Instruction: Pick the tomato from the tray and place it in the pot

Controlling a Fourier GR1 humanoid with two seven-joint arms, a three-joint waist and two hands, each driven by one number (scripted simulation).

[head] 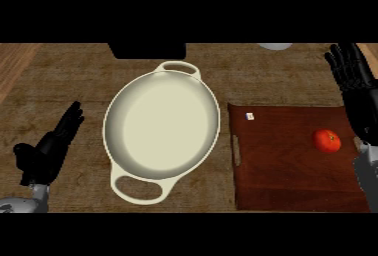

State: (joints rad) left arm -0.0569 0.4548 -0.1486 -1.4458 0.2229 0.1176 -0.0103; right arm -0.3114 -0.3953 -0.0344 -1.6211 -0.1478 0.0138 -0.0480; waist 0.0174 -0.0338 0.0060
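Resting tomato (328,141) on tray (288,170), pot (162,131) beside, right hand (348,67) open above

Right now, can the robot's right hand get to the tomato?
Probably yes. The tomato lies on the brown tray, nothing on top of it or beside it. The right hand is open, up past the tray's far corner, on the tomato's side.

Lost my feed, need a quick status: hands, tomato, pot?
Left hand open, resting left of pot. Right hand open, beyond the tray. Tomato on tray, untouched. Small white cube between tomato and pot.
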